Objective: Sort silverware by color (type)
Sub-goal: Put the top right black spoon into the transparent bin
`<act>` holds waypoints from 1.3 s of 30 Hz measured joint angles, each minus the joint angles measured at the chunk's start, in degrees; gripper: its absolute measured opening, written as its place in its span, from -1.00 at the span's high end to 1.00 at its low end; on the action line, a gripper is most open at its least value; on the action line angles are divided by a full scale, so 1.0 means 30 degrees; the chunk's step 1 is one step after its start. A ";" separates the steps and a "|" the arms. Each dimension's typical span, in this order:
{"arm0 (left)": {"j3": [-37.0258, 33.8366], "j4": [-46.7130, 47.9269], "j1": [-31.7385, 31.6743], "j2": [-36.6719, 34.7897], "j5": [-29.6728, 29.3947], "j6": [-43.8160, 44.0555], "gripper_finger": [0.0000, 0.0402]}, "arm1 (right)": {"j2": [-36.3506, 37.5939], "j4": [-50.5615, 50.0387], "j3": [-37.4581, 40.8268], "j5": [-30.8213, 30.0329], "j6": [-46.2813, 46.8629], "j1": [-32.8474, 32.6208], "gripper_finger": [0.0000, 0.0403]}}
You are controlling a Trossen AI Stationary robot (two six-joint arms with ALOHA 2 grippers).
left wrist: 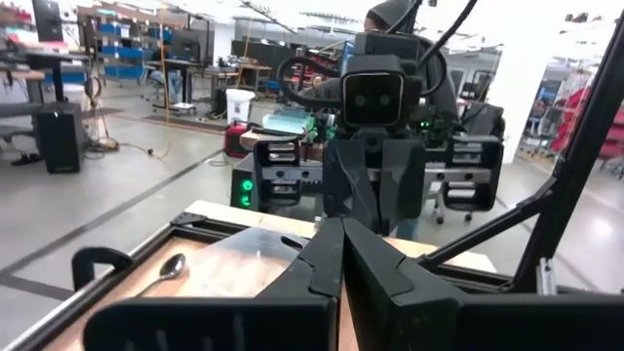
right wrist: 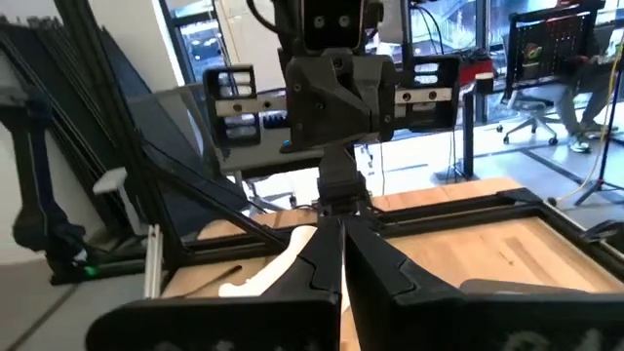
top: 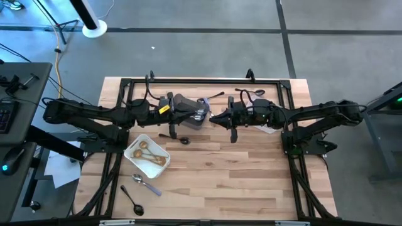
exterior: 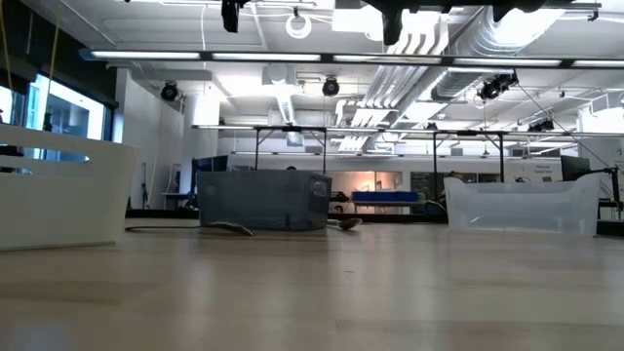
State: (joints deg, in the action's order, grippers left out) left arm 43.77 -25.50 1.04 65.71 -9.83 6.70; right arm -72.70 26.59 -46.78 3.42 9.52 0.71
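Both grippers hang level above the table's middle, tip to tip and shut, with nothing between their fingers: my left gripper [top: 189, 112] [left wrist: 341, 234] over the grey bin [top: 187, 107], my right gripper [top: 213, 118] [right wrist: 337, 234] just to its right. Three gold spoons [top: 148, 154] lie in the white tray [top: 133, 148]. Loose on the wood are a black spoon [top: 176, 138] near the bin, a black spoon [top: 132, 199] and a silver one with a lilac handle [top: 145, 182] at the near left, and dark pieces [top: 250, 93] at the far edge.
In the low view the white tray [exterior: 58, 195], the grey bin [exterior: 263, 200] and a clear tub [exterior: 522, 205] stand in a row across the table. A black frame [top: 201, 80] runs around the table. The near right part of the tabletop [top: 251, 182] is bare wood.
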 joint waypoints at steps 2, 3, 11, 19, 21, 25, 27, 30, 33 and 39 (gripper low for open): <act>0.0000 -0.0004 0.0000 0.0000 -0.0001 -0.0590 1.00 | -0.0002 0.0277 0.0000 -0.0349 0.0263 0.0007 1.00; 0.0007 -0.0007 0.0000 0.0000 -0.0009 -0.0831 1.00 | 0.0006 0.0453 0.0000 -0.0948 0.0307 0.0007 1.00; 0.0014 0.0074 0.0000 0.0000 -0.1192 -0.2494 1.00 | 0.0013 0.2835 0.0000 -0.6719 0.0913 0.0590 1.00; 0.0015 0.0117 -0.0125 0.0000 -0.2132 -0.2819 1.00 | -0.0031 -0.2417 -0.1592 -0.7957 0.3611 0.4454 1.00; 0.0015 0.0117 -0.0258 0.0000 -0.2684 -0.2819 1.00 | -0.0038 -0.4660 -0.2254 -0.7956 0.4377 0.6075 1.00; 0.0015 0.0122 -0.0676 0.0000 -0.4098 -0.2789 1.00 | -0.0045 -0.8671 -0.2996 -0.5998 0.4984 1.0018 1.00; 0.0015 0.0132 -0.0870 0.0000 -0.4702 -0.2390 1.00 | -0.0045 -0.9758 -0.3149 -0.3934 0.4969 1.2157 1.00; 0.0015 0.0138 -0.1117 0.0000 -0.5421 -0.1682 1.00 | -0.0054 -1.1330 -0.3155 -0.1227 0.4714 1.5121 1.00; 0.0015 0.0146 -0.1309 0.0000 -0.5849 -0.1169 1.00 | -0.0234 -1.2502 -0.3155 0.0628 0.4679 1.7572 1.00; 0.0015 0.0146 -0.1701 0.0000 -0.5994 -0.0765 1.00 | -0.1679 -1.5420 -0.3164 0.3045 0.3378 2.0238 0.96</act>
State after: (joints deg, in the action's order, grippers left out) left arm 43.81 -25.06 -4.06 65.71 -27.81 4.40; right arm -77.74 -19.67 -56.28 12.56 19.65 61.42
